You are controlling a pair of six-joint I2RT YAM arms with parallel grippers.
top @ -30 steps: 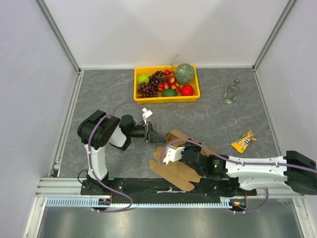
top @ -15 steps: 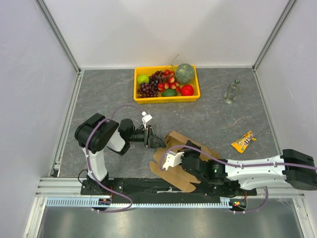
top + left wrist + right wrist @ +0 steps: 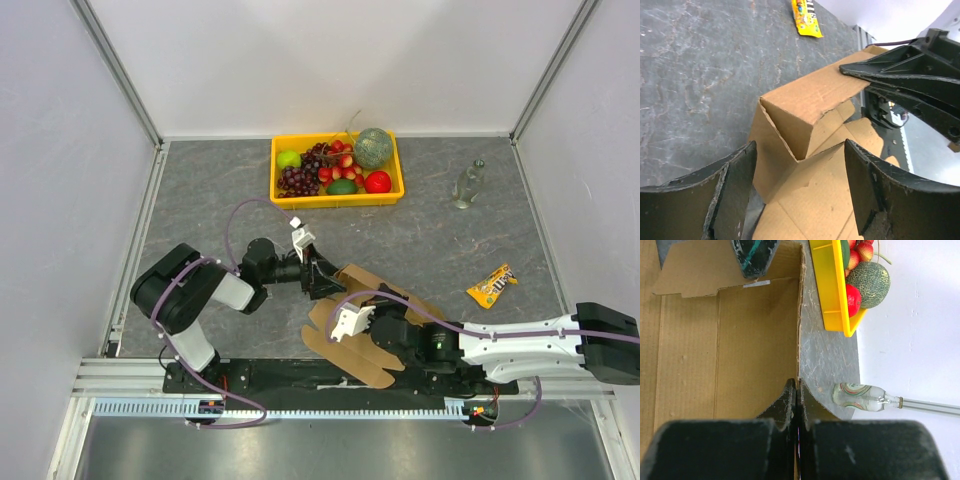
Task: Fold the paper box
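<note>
The grey stone-patterned table (image 3: pixel 450 250) carries everything here, and the biggest thing on it is the paper box (image 3: pixel 352 352), lying at the near edge between the two arms. I'd judge it only partly folded: from the left wrist view one wall stands up and meets a second panel at a creased corner, while the overhead view shows flaps on the near side lying flat and unfolded, so most of the closing is left to do. At the far side of the table sits the yellow crate (image 3: pixel 335 200), holding a melon (image 3: pixel 372 147), a green apple (image 3: pixel 289 159), dark grapes (image 3: pixel 300 178), a red fruit (image 3: pixel 377 181) and other small fruit. The left gripper (image 3: pixel 800 190) is spread wide, just before the raised corner and gripping nothing. The right gripper (image 3: pixel 797 385) is pressed together at the box's far edge; whether any board is caught in it I cannot tell. A clear bottle (image 3: pixel 466 186) stands well off to the right, its contents unclear, and a yellow candy packet (image 3: pixel 492 286) lies near the box.
</note>
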